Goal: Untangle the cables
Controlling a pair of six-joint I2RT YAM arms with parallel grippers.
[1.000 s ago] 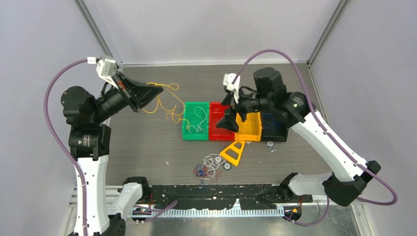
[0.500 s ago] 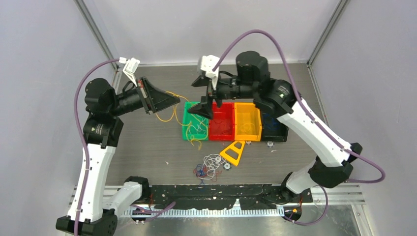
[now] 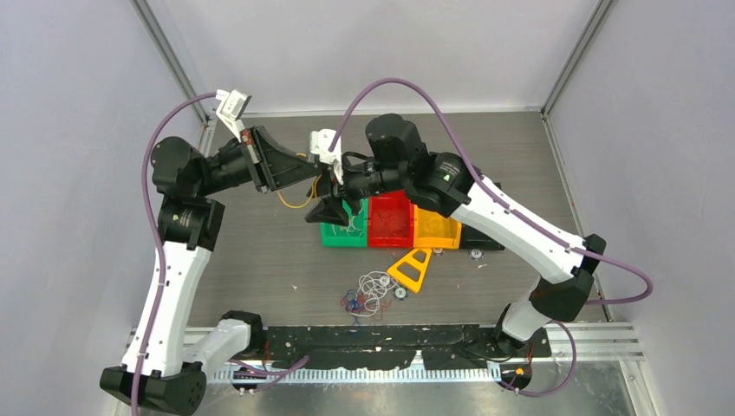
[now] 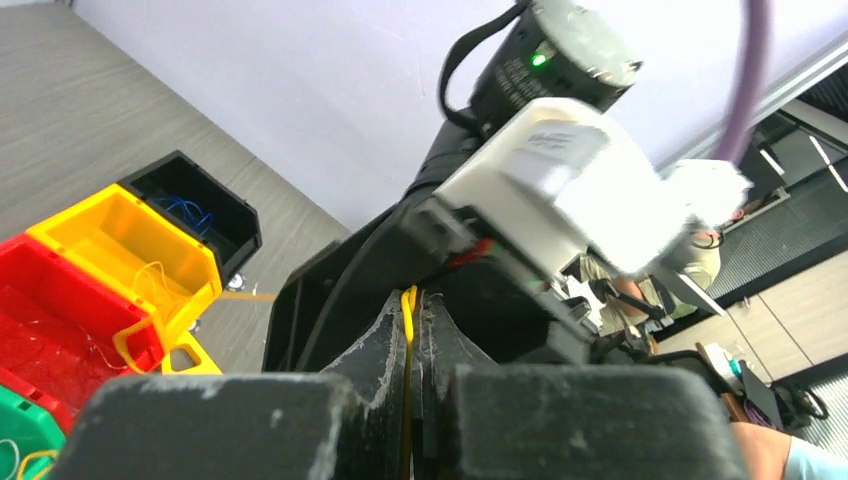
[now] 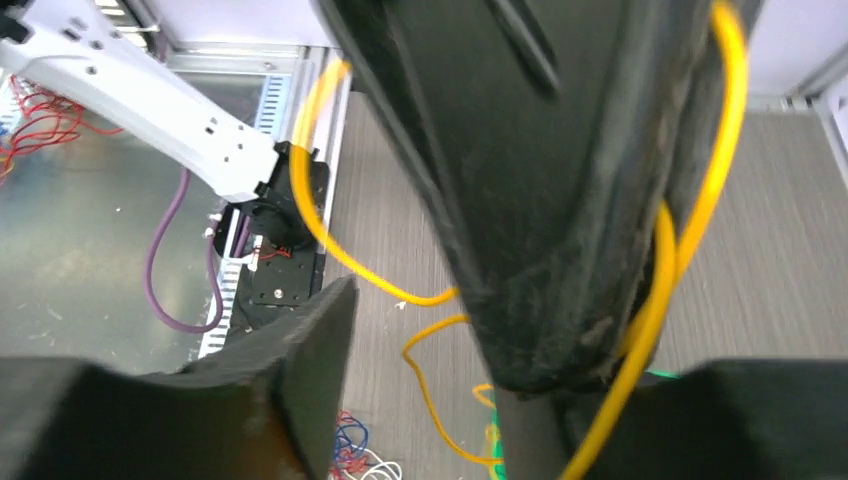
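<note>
My left gripper [image 3: 309, 168] hangs above the table left of the bins, shut on a yellow cable [image 3: 295, 201] that droops in loops toward the green bin [image 3: 334, 236]. The left wrist view shows that yellow cable [image 4: 408, 305] pinched between the closed jaws of the left gripper [image 4: 410, 300]. My right gripper [image 3: 333, 208] sits right against the left one's tip. Its jaws stand apart in the right wrist view, where the right gripper [image 5: 520, 345] brackets the left gripper's black tip and the yellow cable [image 5: 655, 300]. A white, red and blue cable tangle [image 3: 367, 293] lies near the front edge.
A red bin [image 3: 392, 232], a yellow bin [image 3: 436, 230] and a black bin [image 3: 482, 236] stand in a row right of the green one. A yellow triangular piece [image 3: 413, 269] lies in front of them. Cage posts and walls close in the back corners.
The right arm swung left from the bins to the left gripper's tip and its jaws narrowed. The left gripper moved right, still holding the yellow cable.
</note>
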